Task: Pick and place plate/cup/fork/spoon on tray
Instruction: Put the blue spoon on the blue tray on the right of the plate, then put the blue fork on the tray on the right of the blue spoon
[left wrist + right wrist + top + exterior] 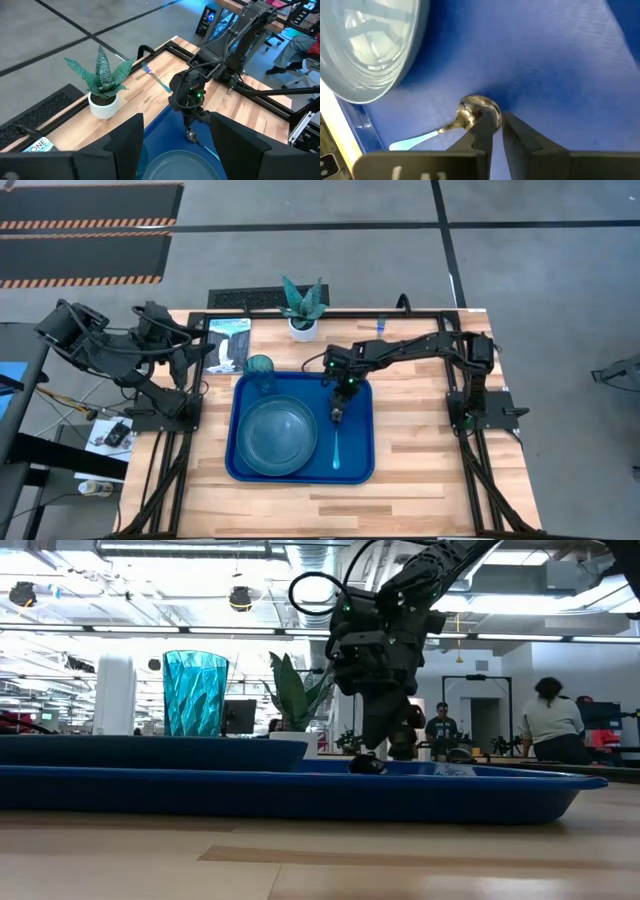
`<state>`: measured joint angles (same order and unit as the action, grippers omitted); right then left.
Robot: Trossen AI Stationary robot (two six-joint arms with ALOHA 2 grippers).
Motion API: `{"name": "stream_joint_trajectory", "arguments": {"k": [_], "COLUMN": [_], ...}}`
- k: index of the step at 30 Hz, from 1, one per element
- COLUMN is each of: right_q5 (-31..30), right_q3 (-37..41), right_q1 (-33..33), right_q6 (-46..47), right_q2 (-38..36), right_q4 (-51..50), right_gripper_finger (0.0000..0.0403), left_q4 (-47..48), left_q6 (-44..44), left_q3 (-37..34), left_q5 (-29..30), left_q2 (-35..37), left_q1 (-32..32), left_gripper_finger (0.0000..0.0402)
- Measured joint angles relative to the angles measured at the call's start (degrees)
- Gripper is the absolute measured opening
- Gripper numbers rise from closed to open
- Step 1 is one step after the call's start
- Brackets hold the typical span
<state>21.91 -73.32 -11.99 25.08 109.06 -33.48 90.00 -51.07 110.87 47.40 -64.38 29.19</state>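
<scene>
The blue tray [362, 395] lies mid-table. The teal plate [277, 435] rests flat in its left half, and the teal cup [260, 368] stands upright in its far left corner. The spoon [337, 448] lies flat on the tray's right half, dark bowl toward the far edge. My right gripper [498, 131] points down just over the bowl [481, 110]; its fingers are a narrow gap apart with nothing between them. The blue fork [156, 79] lies on the table beyond the tray. My left gripper [175, 150] is open and empty, drawn back at the far left. My right gripper comes from above, and one fingertip [481, 131] stands right beside the far end of the spoon's bowl, away from the neck. I cannot tell whether it touches the bowl. The spoon lies flat on the tray, outside the gap between the fingers.
A white pot with a green plant [302, 308] stands at the far edge behind the tray. A printed box [228, 343] lies at the far left. Bare wood lies right of and in front of the tray. People [548, 720] stand in the room beyond.
</scene>
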Motion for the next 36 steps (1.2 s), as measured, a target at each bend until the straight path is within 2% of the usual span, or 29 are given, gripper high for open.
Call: {"name": "stream_joint_trajectory", "arguments": {"k": [6, 12, 16, 18, 20, 28, 36], "right_q5": [-1.77, -3.66, -11.58, -16.81, -19.55, -21.69, -18.37], "right_q3": [0.00, -0.02, -0.09, -0.09, -0.09, -0.04, -0.02], "right_q1": [-0.78, -6.77, -12.68, -15.96, -19.39, -29.42, -34.23], "right_q6": [0.04, -0.23, -2.96, -3.06, -2.70, 3.08, 5.23], "right_q2": [-1.39, -9.06, -14.58, -15.98, -16.18, -6.98, 1.50], "right_q4": [-0.42, -4.92, -10.70, -13.18, -13.42, -11.62, -10.81], "right_gripper_finger": [0.0090, 0.0119, 0.0146, 0.0161, 0.0176, 0.0221, 0.0216], "left_q4": [0.02, 0.02, 0.02, 0.02, 0.02, 0.02, 0.02], "left_q6": [-0.02, -0.27, 0.22, 0.22, 0.24, 0.26, 0.93], "left_q3": [0.00, 0.00, 0.00, 0.00, 0.00, 0.00, -0.02], "left_q5": [0.00, -0.02, 0.02, 0.70, 1.31, 1.46, 1.49], "left_q2": [0.00, 0.00, -0.02, -0.09, -0.13, -0.13, -0.13], "left_q1": [0.00, -0.02, -0.02, -0.02, -0.02, -0.02, -0.02], "left_gripper_finger": [0.0212, 0.0212, 0.0212, 0.0212, 0.0212, 0.0212, 0.0212]}}
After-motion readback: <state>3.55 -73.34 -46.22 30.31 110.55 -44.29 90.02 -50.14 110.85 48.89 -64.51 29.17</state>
